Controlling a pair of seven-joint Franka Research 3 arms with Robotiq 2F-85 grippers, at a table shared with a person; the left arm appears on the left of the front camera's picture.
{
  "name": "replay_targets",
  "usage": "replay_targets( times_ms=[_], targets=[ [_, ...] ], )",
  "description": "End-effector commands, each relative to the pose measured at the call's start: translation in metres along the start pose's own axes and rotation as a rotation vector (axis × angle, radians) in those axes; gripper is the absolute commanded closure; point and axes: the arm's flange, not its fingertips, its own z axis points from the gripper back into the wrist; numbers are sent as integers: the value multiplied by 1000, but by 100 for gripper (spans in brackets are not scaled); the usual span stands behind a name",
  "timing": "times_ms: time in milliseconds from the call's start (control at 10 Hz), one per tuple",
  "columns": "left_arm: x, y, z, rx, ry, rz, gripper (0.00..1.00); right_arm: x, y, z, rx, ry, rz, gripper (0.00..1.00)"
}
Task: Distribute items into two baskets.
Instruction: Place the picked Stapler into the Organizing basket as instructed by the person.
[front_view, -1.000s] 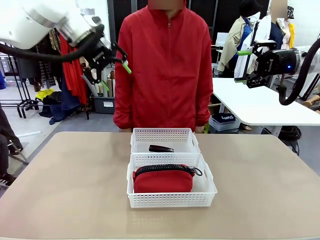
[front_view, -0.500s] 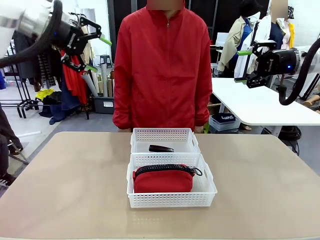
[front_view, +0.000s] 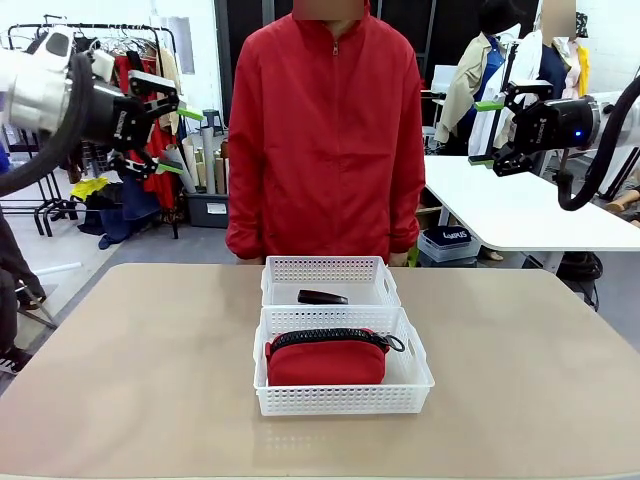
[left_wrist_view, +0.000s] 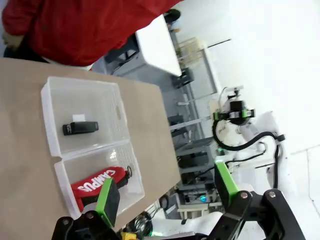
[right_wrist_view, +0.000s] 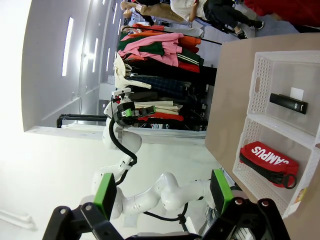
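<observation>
Reading "CAMPUS" on the red pouch (right_wrist_view: 268, 157); left tool (front_view: 172, 140) wide; right tool (front_view: 487, 132) wide.

Both baskets, the near one (front_view: 343, 385) and the far one (front_view: 330, 279), look like white, slightly glossy plastic with lattice sides. The red pouch (front_view: 326, 360) is soft matt cloth with a black zipper. The stapler (front_view: 322, 297) is smooth black plastic. The surface (front_view: 140, 370) is matt beige. The person's jacket (front_view: 325, 130) is faintly shiny red fabric.

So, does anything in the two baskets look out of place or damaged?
Nothing stands out. The red pouch lies in the near basket, the black stapler in the far basket; both baskets sit straight, side against side.
</observation>
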Motion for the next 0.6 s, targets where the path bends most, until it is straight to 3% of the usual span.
replay_targets(
  times_ms=[0,500],
  targets=[
    [4,25,10,-119,-22,64,0,-2,2,0,3,-1,3,0],
    [37,71,7,-309,-66,110,0,-2,2,0,3,-1,3,0]
  ],
)
